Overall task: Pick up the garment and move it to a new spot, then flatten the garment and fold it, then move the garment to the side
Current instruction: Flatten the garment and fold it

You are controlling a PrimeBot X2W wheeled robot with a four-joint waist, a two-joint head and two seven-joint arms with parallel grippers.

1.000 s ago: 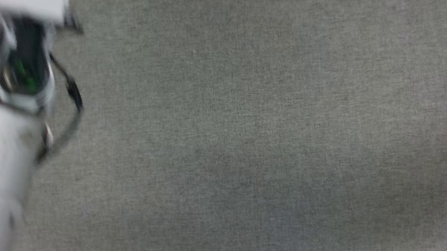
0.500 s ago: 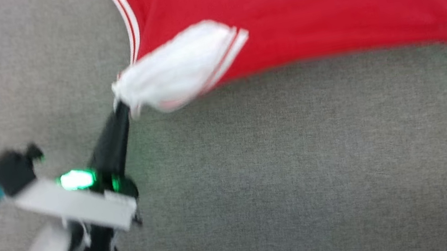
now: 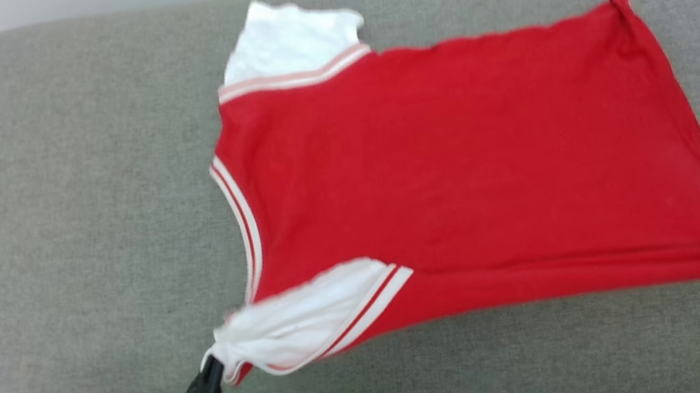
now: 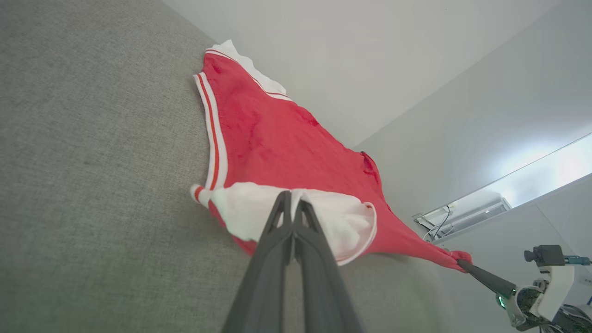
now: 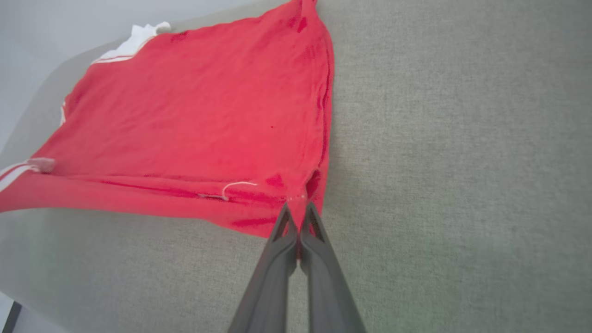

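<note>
Stretching the garment (image 3: 458,156) flat on the grey table (image 3: 70,202) — left gripper (image 3: 211,371) clamped on its near white sleeve (image 3: 299,317), right gripper (image 5: 298,210) clamped on its near hem corner (image 5: 296,194) — risks a thin pinch slipping free if they pull harder apart.

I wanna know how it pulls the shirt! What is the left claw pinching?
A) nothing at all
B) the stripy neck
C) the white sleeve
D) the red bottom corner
C: the left claw is shut on the garment's bunched white sleeve, seen in its own wrist view.
</note>
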